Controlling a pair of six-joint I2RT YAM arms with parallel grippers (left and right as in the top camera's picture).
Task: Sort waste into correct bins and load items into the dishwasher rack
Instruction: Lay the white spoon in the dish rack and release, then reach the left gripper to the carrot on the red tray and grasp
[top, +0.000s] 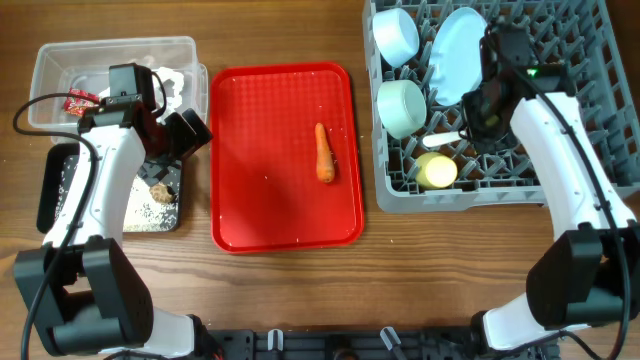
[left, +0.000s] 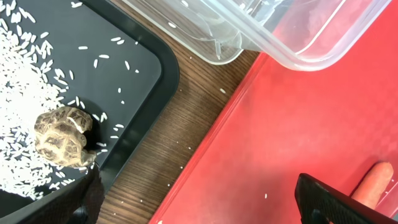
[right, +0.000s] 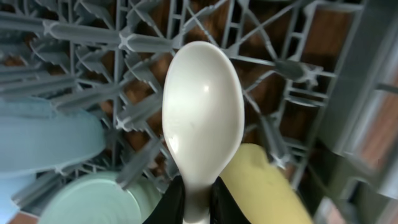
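Observation:
An orange carrot (top: 324, 153) lies on the flat red serving tray (top: 270, 200); its tip shows in the left wrist view (left: 373, 183). My left gripper (top: 186, 131) (left: 208, 211) is open and empty, over the gap between the black tray (top: 58, 190) and the red tray. The black tray holds rice grains (left: 25, 68) and a brown scrap (left: 62, 137). The clear tub (top: 60, 62) holds a red wrapper (top: 80, 101) and tissue (top: 172, 80). My right gripper (right: 199, 202) is shut on the white spoon (right: 202, 106) over the grey rack (top: 590, 80).
The rack holds two bowls (top: 395, 35) (top: 403, 105), a pale blue plate (top: 460, 55) and a yellow cup (top: 436, 170), which lies just under the spoon (right: 261, 186). A few rice grains lie on the wood and the red tray.

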